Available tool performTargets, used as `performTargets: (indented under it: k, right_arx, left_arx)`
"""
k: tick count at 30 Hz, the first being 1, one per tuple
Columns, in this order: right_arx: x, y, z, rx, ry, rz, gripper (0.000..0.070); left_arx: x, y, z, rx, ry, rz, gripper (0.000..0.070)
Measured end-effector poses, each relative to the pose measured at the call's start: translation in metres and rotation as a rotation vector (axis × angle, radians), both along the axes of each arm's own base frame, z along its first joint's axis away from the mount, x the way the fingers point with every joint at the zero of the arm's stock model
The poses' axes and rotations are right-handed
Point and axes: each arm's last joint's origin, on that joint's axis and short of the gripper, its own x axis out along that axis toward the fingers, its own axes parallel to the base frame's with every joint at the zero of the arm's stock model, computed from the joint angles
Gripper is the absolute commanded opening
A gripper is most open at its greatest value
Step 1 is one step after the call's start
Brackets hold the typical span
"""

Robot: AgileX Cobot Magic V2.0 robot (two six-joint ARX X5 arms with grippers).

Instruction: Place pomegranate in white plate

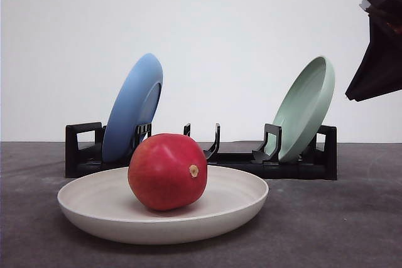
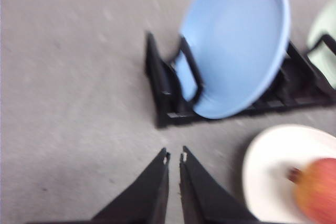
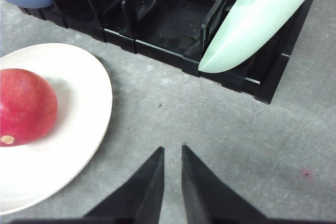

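Glossy red pomegranate, roundish w/ a small tan stem nub facing the front camera, sits inside the white plate, a wide, shallow, matte cream dish w/ a raised rim, resting flat on grey, felt-like table surface. Behind it a black plastic dish rack w/ upright dividers holds two plates on edge: blue plate leaning at the left end, pale green plate leaning at the right end, both smooth and matte. Left gripper, black wedge-shaped fingers, is clenched w/ just a sliver of gap, holding nothing, over bare table near the rack's end. Right gripper likewise pinched nearly together, empty, above the table right of plate and rack.
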Motion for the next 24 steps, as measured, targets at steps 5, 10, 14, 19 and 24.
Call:
performTargets:
  k: [5, 10, 14, 19, 24]
  right_arx:
    - [0.0, 0.0, 0.0, 0.0, 0.0, 0.0, 0.0055]
    - [0.0, 0.0, 0.0, 0.0, 0.0, 0.0, 0.0055]
    - [0.0, 0.0, 0.0, 0.0, 0.0, 0.0, 0.0055]
    - [0.0, 0.0, 0.0, 0.0, -0.001, 0.0, 0.0055]
    - [0.0, 0.0, 0.0, 0.001, -0.001, 0.0, 0.0055]
  left_arx:
    - [-0.019, 0.009, -0.037, -0.003, -0.087, 0.065, 0.0017]
    - [-0.032, 0.015, -0.06, 0.008, -0.16, 0.155, 0.0017]
    - [-0.036, 0.016, -0.075, 0.007, -0.191, 0.17, 0.0017]
    - [-0.036, 0.017, -0.087, 0.013, -0.209, 0.179, 0.0017]
    - [-0.033, 0.017, -0.092, 0.013, -0.239, 0.181, 0.0017]
